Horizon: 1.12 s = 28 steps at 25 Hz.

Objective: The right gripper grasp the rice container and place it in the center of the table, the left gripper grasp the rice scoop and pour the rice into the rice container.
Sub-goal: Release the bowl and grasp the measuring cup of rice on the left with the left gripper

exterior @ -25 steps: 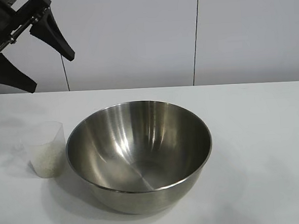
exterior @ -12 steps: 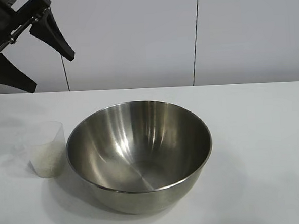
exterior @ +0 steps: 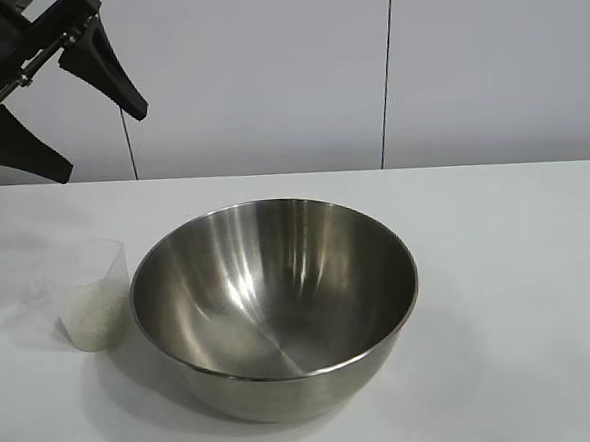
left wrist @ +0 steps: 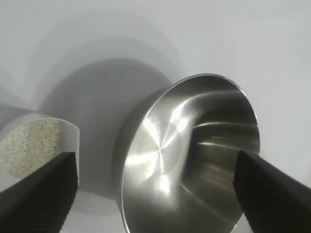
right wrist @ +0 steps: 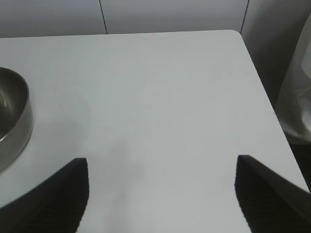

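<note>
The rice container (exterior: pixel 274 292), a big shiny steel bowl, stands empty in the middle of the white table (exterior: pixel 518 267). Just to its left stands the rice scoop (exterior: pixel 92 293), a clear plastic cup partly filled with white rice (exterior: pixel 93 319). My left gripper (exterior: pixel 101 143) hangs open high above the table's back left, holding nothing. Its wrist view looks down on the bowl (left wrist: pixel 194 145) and the scoop (left wrist: pixel 34 141) between the spread left gripper (left wrist: pixel 155 162) fingers. My right gripper (right wrist: pixel 162 161) is open over bare table, with the bowl's side (right wrist: pixel 12 116) well off to one side.
A pale panelled wall (exterior: pixel 266 72) with dark seams stands behind the table. The right wrist view shows the table's rounded corner (right wrist: pixel 235 34) and long edge, with a clear plastic bag (right wrist: pixel 299 97) beyond it.
</note>
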Motion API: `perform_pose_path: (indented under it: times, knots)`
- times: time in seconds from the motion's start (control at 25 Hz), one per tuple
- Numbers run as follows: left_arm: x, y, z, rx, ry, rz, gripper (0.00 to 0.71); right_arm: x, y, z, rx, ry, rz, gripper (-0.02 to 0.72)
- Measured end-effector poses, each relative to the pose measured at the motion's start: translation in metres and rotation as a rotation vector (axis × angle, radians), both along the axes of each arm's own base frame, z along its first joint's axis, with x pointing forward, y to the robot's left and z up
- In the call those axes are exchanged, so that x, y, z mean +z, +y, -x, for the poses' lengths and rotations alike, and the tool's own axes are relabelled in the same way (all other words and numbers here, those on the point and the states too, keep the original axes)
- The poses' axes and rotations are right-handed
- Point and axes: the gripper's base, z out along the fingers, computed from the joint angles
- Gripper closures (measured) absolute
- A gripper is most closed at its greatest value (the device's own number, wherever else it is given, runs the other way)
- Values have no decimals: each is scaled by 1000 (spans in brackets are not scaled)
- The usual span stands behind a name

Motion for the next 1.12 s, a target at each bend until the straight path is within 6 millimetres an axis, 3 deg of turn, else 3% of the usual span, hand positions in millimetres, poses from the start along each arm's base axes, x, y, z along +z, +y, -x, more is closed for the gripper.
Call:
perform_pose_path:
  times: [0.92, 1.12]
  knots:
    - [1, 0, -1, 7, -5, 0, 79, 0, 0, 0, -17, -5, -38, 146]
    - [17, 2, -9, 31, -203, -53, 79, 0, 0, 0, -17, -5, -38, 146]
